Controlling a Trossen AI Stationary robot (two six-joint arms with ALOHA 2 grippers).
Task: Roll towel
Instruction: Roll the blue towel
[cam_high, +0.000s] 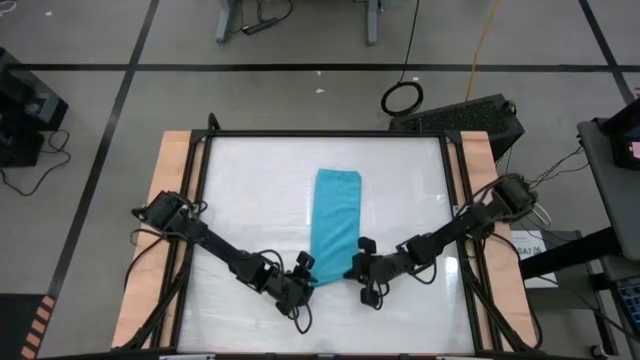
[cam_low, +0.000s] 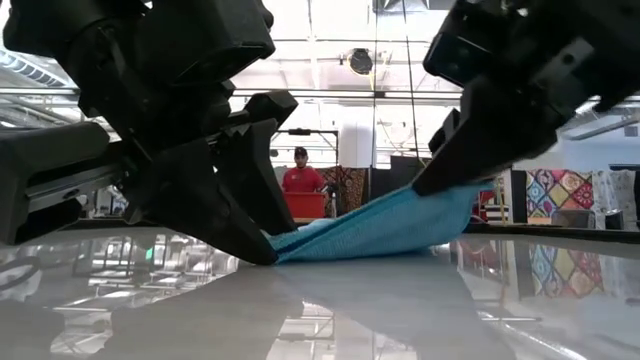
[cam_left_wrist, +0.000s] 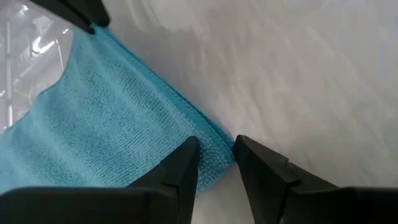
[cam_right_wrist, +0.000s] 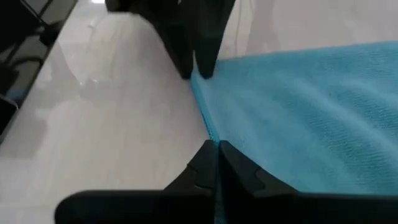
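Nearest the low camera, the left gripper (cam_low: 262, 250) fills the left of the frame, its dark fingers pressed to the glossy table (cam_low: 330, 310) and pinching the near left corner of the towel (cam_low: 380, 228). In its own wrist view the two fingers (cam_left_wrist: 183, 171) stand narrowly apart with the towel's corner hem between them. The right gripper (cam_low: 425, 185) comes in from the upper right of the low view and holds the other near corner slightly lifted off the surface, so the short edge slopes up from left to right. In the right wrist view its fingers (cam_right_wrist: 202, 165) are closed tight on the thin blue hem.

From above, the towel (cam_high: 335, 215) lies as a narrow upright strip in the centre of the white table (cam_high: 250, 190), its far short edge flat and free in the upper middle. Both long edges have bare table on either side. The grippers (cam_high: 303, 272) (cam_high: 358, 268) meet at the strip's lower end. A person in red (cam_low: 302, 175) stands far behind.
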